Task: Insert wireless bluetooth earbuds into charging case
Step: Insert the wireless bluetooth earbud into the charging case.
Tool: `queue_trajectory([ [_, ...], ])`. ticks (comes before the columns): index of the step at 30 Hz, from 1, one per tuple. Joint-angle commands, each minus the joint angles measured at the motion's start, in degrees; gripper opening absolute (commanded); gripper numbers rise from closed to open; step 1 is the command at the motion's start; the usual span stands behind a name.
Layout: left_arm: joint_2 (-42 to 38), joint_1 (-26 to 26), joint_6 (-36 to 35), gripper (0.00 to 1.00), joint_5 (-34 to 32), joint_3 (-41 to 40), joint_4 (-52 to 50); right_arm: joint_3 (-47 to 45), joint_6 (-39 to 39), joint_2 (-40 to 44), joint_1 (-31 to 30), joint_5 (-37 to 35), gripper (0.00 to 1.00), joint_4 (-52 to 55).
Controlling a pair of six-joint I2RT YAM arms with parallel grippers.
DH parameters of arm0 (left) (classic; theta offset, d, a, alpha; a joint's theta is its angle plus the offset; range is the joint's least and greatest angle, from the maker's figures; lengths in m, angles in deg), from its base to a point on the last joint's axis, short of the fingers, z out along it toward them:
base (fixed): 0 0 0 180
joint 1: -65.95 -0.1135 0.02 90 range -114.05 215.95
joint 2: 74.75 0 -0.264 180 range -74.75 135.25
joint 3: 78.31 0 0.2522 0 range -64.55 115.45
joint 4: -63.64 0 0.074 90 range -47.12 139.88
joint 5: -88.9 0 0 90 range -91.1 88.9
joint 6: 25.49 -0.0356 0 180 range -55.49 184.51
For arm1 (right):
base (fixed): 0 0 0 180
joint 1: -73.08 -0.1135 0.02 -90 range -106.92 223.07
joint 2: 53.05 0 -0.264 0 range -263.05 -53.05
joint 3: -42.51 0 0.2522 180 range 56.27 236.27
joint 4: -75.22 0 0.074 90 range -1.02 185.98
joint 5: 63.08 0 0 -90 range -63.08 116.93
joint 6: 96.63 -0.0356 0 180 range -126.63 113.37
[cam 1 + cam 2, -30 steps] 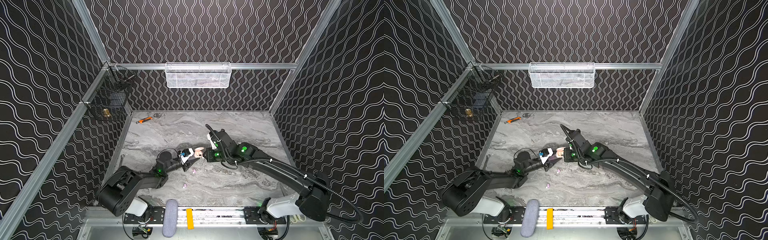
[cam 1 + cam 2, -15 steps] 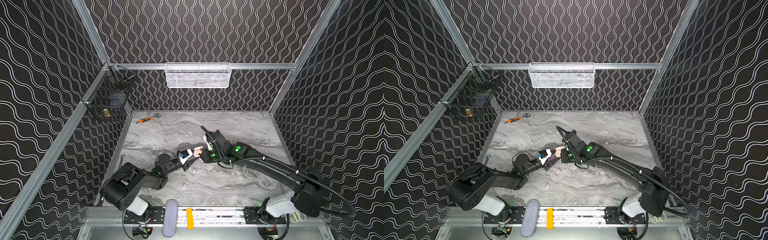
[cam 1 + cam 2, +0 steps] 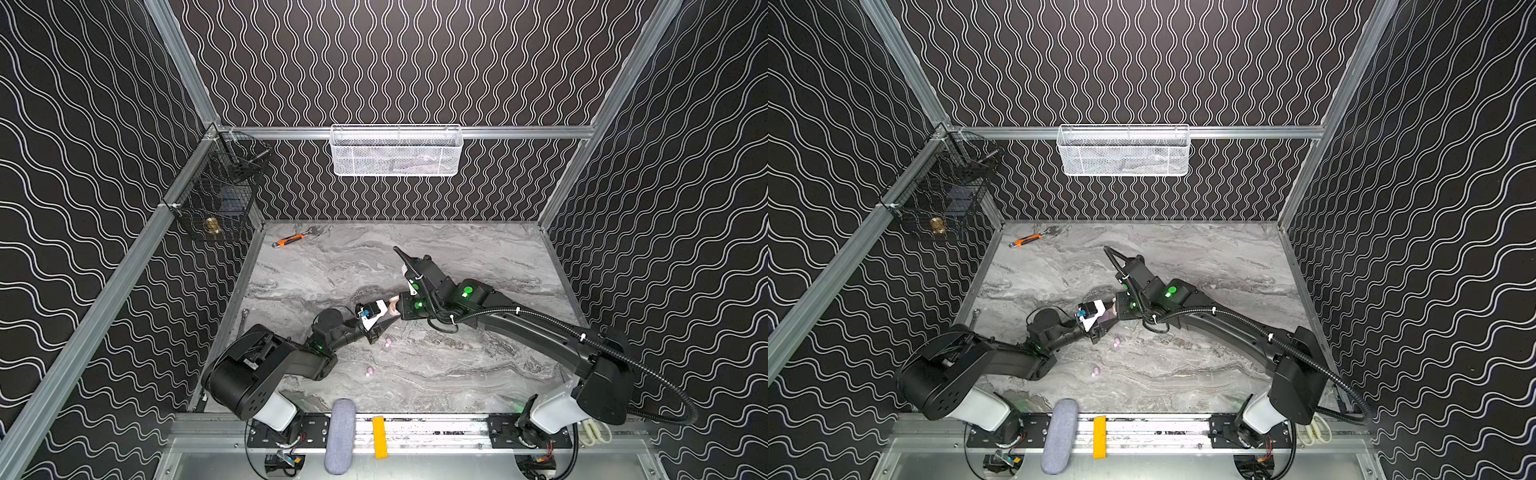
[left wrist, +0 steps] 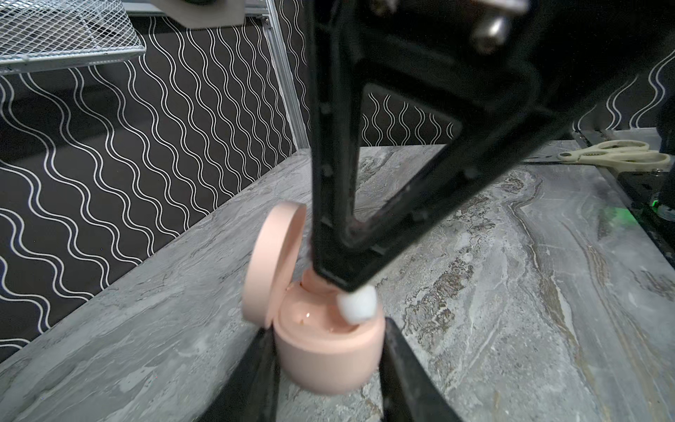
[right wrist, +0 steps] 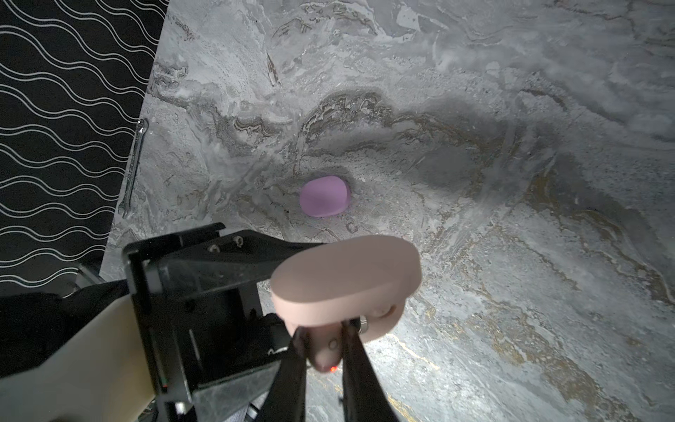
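Peach-pink earbud with a white ear tip is seen pinched at the narrowed tips of the right gripper (image 4: 339, 281), right at the rim of the charging case (image 4: 328, 350) and partly over its opening. The bud is small, rounded and matte, and is touching the case's edge. It is not yet seated.

The case is a peach-pink round-cornered tub. Its hinged lid is stood open to one side and a glossy recess is shown inside. It is clamped at its base between the two fingers of the left gripper (image 4: 327, 361). The case is held up clear of the marble-patterned table (image 3: 457, 374).

In both top views the two grippers are seen meeting near the middle of the table. Two lilac-pink earbuds (image 3: 388, 343) (image 3: 369, 371) are left lying loose on the table, nearer the front edge and apart from each other. A lilac rounded object (image 5: 325, 196) is seen on the table in the right wrist view, beyond the case.

A white mesh basket (image 3: 395, 151) is hung on the back wall, and its contents are too blurred to name. A black wire basket (image 3: 216, 195) is fixed at the left corner with a brass-coloured item (image 3: 212, 225) inside.
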Motion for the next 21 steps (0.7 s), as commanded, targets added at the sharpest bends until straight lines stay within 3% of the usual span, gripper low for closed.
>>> queue_trajectory([
  [1,-0.04,0.26,-1.71,0.34,-1.24,0.18,1.81,0.96,0.03,-0.55,-0.09,-1.92,0.18,1.15],
  [21,-0.02,0.89,-2.73,0.35,-2.38,0.60,0.56,3.42,0.53,-3.36,-1.43,-4.92,0.18,3.34],
])
